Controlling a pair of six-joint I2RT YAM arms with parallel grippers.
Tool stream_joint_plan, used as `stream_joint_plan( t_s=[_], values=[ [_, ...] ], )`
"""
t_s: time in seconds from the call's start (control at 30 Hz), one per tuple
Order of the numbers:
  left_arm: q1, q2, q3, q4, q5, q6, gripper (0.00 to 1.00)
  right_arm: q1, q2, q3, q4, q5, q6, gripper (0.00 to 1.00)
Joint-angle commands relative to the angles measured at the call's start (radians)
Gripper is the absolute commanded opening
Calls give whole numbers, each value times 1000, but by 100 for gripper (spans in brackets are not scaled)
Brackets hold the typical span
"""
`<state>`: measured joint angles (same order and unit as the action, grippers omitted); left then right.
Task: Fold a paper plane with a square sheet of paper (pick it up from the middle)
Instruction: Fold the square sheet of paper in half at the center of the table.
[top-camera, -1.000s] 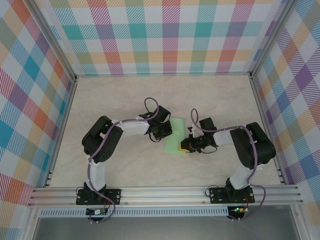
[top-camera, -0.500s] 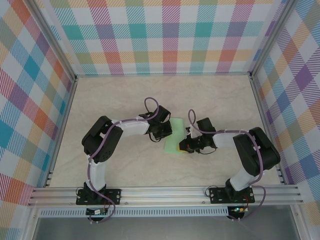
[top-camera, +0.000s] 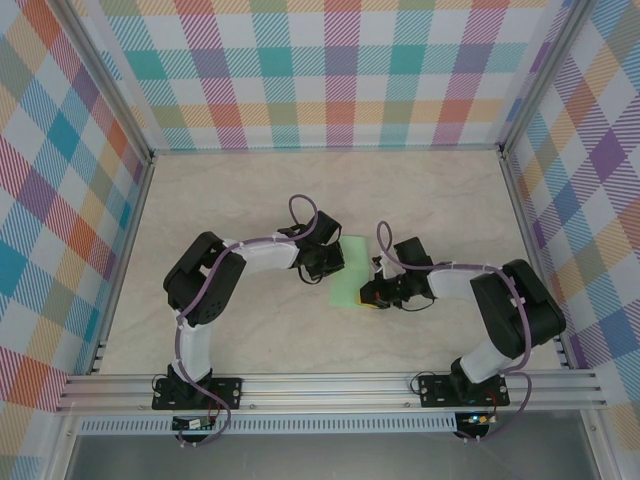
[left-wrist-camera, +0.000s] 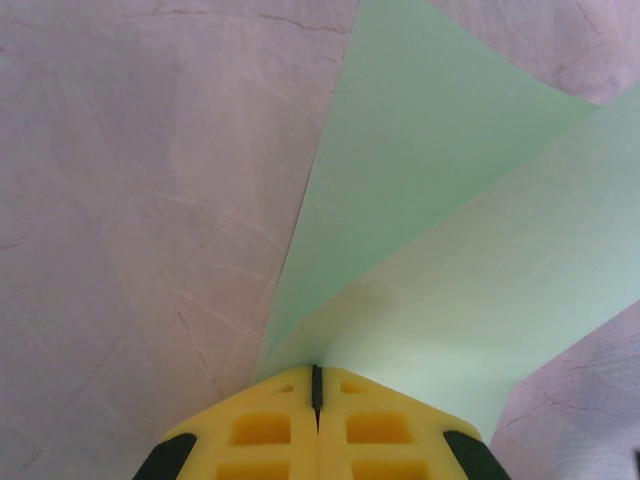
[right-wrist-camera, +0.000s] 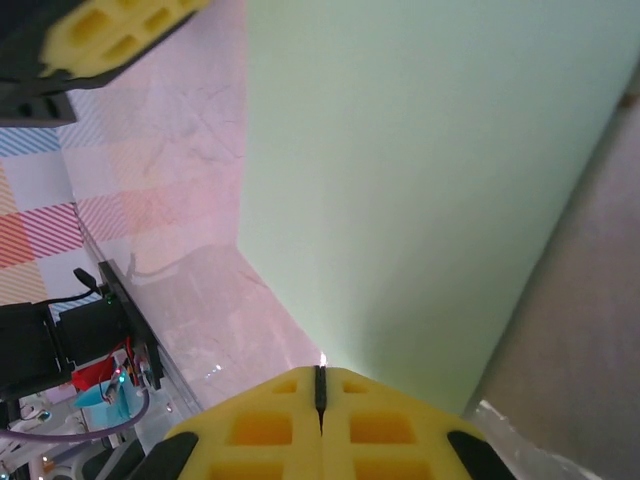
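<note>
The sheet of paper (top-camera: 347, 285) is light green and lies mid-table between my two grippers, bent over on itself into a loose fold. In the left wrist view the paper (left-wrist-camera: 450, 270) rises from the tips of my left gripper (left-wrist-camera: 316, 372), whose yellow fingers are shut on its edge. My right gripper (right-wrist-camera: 320, 372) is shut on the opposite edge of the paper (right-wrist-camera: 420, 180). From above, the left gripper (top-camera: 328, 263) sits at the sheet's left side and the right gripper (top-camera: 369, 293) at its near right corner.
The pale marbled table (top-camera: 250, 200) is boxed in by checkered walls (top-camera: 330, 80). An aluminium rail (top-camera: 330, 385) carrying both arm bases runs along the near edge. The left gripper's yellow fingers (right-wrist-camera: 110, 30) show at the top left of the right wrist view.
My right gripper has edged a little to the left, toward the sheet, while its elbow has swung to the right. The left arm has stayed put.
</note>
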<state>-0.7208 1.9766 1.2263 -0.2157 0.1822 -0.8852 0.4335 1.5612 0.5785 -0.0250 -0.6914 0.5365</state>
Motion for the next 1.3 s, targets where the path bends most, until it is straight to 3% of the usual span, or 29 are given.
stream_joint_plan(
  t_s=[0.0, 0.37, 0.53, 0.67, 0.77, 0.97, 1.27],
  values=[
    [-12, 25, -9, -113, -29, 19, 0, 10, -13, 28, -75, 35, -43, 5],
    [-12, 24, -8, -111, -28, 17, 0, 37, 106, 36, -91, 83, -75, 3],
    [-12, 23, -7, -117, -27, 21, 0, 27, 20, 109, -143, 63, -68, 3],
    [-12, 24, -12, -117, -25, 22, 0, -37, -12, 187, -150, 28, -69, 4],
    [-12, 24, -16, -114, -25, 20, 0, -94, 67, 253, -138, -38, -83, 3],
    [-12, 22, -19, -116, -29, 21, 0, -139, 215, 325, -103, -51, -103, 2],
    [-12, 25, -21, -120, -29, 24, 0, -148, 305, 323, -137, 57, -143, 2]
  ],
)
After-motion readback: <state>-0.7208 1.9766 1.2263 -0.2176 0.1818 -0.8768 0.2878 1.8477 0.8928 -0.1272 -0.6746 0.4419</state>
